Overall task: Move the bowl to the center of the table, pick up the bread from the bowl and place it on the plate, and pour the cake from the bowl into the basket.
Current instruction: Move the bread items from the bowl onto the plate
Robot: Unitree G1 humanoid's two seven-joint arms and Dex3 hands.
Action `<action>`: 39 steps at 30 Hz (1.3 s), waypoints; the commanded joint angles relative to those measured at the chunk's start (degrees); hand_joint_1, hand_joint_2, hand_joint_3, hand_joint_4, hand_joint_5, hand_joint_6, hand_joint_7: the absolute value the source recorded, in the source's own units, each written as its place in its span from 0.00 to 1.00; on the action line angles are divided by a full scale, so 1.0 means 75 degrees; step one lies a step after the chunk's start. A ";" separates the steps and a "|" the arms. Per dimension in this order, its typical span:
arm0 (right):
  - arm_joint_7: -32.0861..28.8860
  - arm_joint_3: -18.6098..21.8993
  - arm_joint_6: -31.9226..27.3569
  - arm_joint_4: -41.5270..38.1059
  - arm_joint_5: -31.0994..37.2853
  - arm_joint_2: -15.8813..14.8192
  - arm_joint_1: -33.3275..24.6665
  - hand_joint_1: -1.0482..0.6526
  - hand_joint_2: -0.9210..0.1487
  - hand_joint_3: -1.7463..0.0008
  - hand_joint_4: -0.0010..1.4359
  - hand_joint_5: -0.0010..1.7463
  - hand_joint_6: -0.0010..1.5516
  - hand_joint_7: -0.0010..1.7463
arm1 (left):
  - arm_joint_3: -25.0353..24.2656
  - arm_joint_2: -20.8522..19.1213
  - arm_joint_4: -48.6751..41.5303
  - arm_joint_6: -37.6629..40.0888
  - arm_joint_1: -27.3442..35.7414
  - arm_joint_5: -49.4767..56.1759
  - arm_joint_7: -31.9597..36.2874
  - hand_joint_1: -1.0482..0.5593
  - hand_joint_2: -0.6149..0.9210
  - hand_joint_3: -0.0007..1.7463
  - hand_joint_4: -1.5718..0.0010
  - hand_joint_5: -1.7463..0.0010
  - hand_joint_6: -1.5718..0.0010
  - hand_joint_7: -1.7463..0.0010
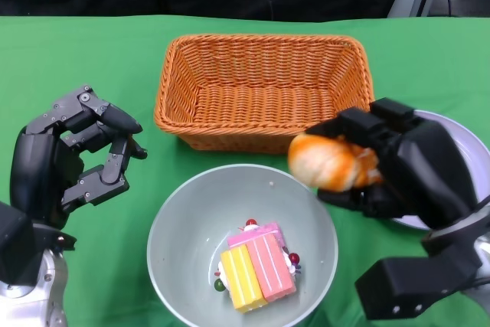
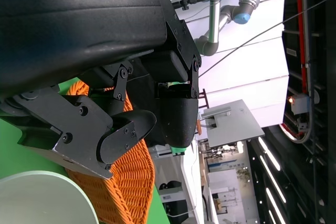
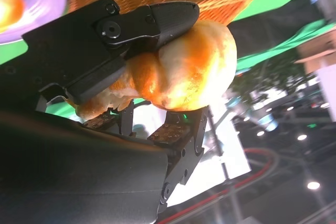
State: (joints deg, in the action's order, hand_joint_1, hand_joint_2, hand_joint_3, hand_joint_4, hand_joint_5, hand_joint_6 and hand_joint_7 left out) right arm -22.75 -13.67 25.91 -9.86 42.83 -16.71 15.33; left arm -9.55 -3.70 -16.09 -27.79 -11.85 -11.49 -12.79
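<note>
Orange bread (image 1: 331,162) clamped in right hand (image 1: 398,170), lifted clear of bowl (image 1: 172,223) so you carry it to plate (image 1: 467,139); left hand (image 1: 73,155) half-curled, holding nothing.

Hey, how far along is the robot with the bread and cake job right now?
Looks done: the bowl sits mid-table in front of the basket, and the bread is out of it. In hand: the right hand holds the bread in the air, beside the plate, not yet set down. Left: placing the bread, then pouring the cake, still in the bowl, into the basket. The left hand holds nothing.
</note>
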 commanded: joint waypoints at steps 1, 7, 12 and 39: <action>-0.0054 0.0446 -0.0186 0.0136 -0.0224 -0.0257 -0.0104 0.56 0.21 0.62 0.56 0.84 0.59 0.48 | -0.0076 -0.0142 -0.0037 0.0010 -0.0013 -0.0004 0.0016 0.64 0.79 0.60 0.51 0.14 0.48 0.28; 0.0014 0.0992 -0.0501 0.0071 -0.0374 -0.0558 -0.0258 0.58 0.24 0.62 0.53 0.84 0.57 0.47 | -0.0082 -0.0171 -0.0115 -0.0031 -0.0030 0.0014 0.0024 0.63 0.78 0.61 0.52 0.13 0.49 0.27; -0.0216 0.1277 -0.0437 -0.0414 -0.0506 -0.0777 -0.0253 0.58 0.21 0.64 0.52 0.87 0.59 0.46 | -0.0098 -0.0202 -0.0123 -0.0024 -0.0019 -0.0017 -0.0008 0.64 0.78 0.61 0.53 0.13 0.49 0.27; -0.1299 0.1022 -0.0262 -0.4167 -0.0630 -0.1186 0.1029 0.59 0.01 0.94 0.54 0.87 0.65 0.32 | -0.0118 -0.0237 -0.0211 -0.0145 0.0020 -0.0063 -0.0104 0.63 0.79 0.59 0.52 0.14 0.49 0.28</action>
State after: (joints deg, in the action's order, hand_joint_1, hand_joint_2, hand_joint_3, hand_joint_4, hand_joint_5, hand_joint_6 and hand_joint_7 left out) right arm -31.42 -5.86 23.61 -39.75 38.71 -24.50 22.05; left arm -9.76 -4.38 -17.45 -28.20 -11.88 -11.99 -13.49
